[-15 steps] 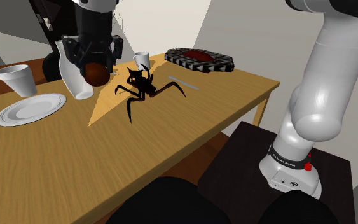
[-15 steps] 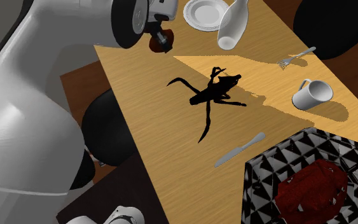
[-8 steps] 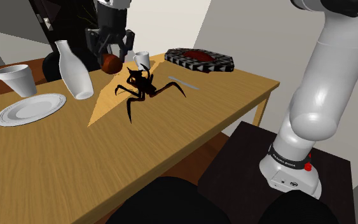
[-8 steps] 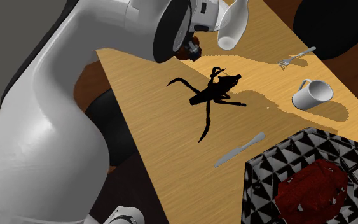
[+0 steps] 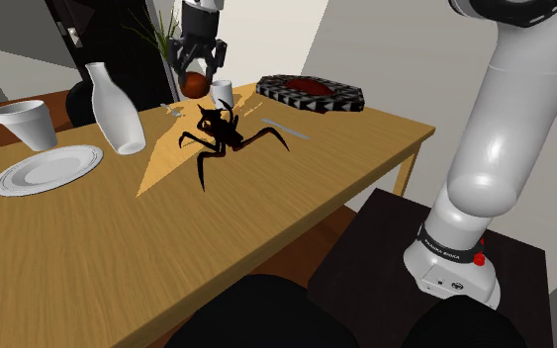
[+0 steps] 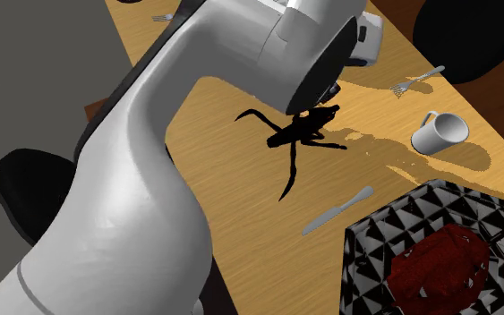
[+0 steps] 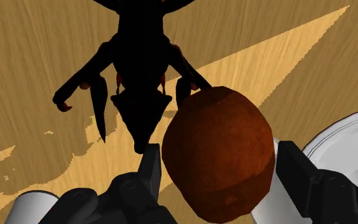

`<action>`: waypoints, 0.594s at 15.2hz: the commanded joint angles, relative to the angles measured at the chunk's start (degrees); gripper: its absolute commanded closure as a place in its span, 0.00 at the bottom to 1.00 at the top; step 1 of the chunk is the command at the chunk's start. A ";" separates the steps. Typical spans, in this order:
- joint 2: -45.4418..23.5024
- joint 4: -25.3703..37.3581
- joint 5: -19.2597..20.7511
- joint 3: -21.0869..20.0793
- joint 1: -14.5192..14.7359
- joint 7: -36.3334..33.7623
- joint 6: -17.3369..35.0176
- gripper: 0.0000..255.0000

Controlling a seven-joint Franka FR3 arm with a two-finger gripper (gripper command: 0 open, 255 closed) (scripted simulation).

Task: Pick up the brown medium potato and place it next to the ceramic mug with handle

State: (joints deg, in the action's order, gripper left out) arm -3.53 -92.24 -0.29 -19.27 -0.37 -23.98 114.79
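Wrist view: the jaws are closed on the reddish-brown potato point(image 7: 219, 153), held in the air above the wooden desk point(image 7: 31, 51) and a black spider-like figure point(image 7: 139, 70); the shoulder view shows it close by the white mug point(image 5: 221, 91).

Open strip of bare table point(image 6: 388, 183) between the white mug point(image 6: 438, 132) and the black clawed figure point(image 6: 296, 134), centre-right of the second exterior view — fork point(image 6: 415, 82) above it, knife point(image 6: 337, 211) below, patterned dish point(image 6: 420, 242) lower right. White arm point(image 6: 196, 134) spans that view's upper left. Shoulder view: white bottle point(image 5: 116, 109), plate point(image 5: 46, 168), cup point(image 5: 24, 124) crowd the left; lower centre bare. Gripper point(image 5: 198, 79), clamped on the potato point(image 7: 217, 153), hangs over the figure's claws.
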 commanded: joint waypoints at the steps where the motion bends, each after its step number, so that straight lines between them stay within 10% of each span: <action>1: -0.74 0.90 -0.68 1.05 -1.27 2.61 -0.24 1.00; 9: -7.64 10.00 -2.20 4.65 -6.15 11.83 -3.14 1.00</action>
State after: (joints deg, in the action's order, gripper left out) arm -10.24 -83.80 -2.28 -15.03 -5.90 -13.35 112.34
